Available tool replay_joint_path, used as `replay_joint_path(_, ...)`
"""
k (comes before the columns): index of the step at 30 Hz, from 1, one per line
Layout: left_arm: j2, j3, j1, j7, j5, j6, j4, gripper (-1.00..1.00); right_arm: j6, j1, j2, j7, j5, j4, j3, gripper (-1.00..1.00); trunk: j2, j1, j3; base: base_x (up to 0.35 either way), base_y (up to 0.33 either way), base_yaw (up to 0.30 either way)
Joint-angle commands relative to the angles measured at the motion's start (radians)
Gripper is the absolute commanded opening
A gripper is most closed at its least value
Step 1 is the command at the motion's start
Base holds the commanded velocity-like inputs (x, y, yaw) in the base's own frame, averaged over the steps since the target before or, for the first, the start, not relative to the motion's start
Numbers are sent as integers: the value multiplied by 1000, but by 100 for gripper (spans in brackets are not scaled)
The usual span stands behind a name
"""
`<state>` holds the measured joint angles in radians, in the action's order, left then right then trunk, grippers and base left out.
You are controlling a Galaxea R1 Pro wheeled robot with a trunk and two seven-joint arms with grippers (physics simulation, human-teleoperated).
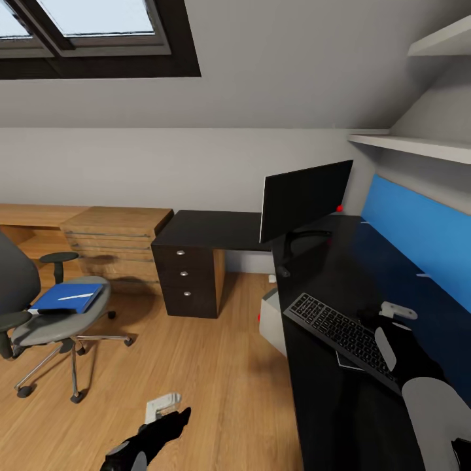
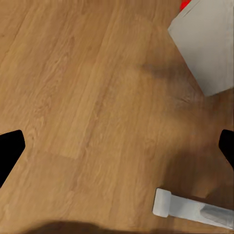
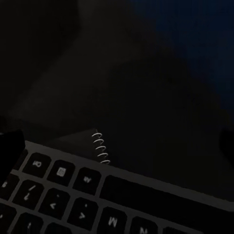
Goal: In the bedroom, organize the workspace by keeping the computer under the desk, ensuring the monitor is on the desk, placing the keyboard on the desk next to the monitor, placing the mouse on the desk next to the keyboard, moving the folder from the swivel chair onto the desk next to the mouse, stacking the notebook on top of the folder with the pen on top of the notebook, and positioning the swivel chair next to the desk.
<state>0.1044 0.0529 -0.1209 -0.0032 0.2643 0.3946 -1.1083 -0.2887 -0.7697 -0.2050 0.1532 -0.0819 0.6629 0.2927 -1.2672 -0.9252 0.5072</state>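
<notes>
I had the desk (image 1: 340, 392) on my right, its black top running away toward the wall, with bare wood floor (image 1: 216, 366) open along its near edge. The chair (image 1: 55, 317) stood well apart on the left, floor clear between it and the drawers (image 1: 186, 278). The monitor (image 1: 304, 196) stood upright at the desk's inner corner, screen turned toward the chair side. The computer (image 1: 271, 317) sat on the floor, tucked partly under the desk edge. The keyboard (image 1: 343, 333) lay on the desk, long axis slanting from the desk edge toward my right arm, one end overlapping the notebook (image 3: 80, 141). The folder (image 1: 69, 297) lay flat on the chair seat, with the pen (image 1: 70, 296) across it. My left gripper (image 2: 117, 146) hung over the floor, spread wide. My right gripper (image 3: 122, 141) hovered over the keyboard, fingers wide apart.
</notes>
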Motion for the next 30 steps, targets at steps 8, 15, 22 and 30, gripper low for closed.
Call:
replay_joint_path(8,3,-6,0,4,130,176,-91,100,11,0,-1,5,-9,-12,-1,100,-29,-15,14,0,0,0)
replay_joint_path(15,4,-9,0,6,127,103,-56,100,34,0,-2,5,-9,-23,-2,100,-78,-42,36,0,0,0)
replay_joint_path(22,4,-10,0,6,127,98,-55,100,33,0,-2,8,-9,-25,-3,100,-127,-69,58,0,0,0)
replay_joint_path(30,3,-6,0,6,128,95,-54,100,28,0,-3,8,-9,-63,-7,100,-183,-100,83,0,0,0)
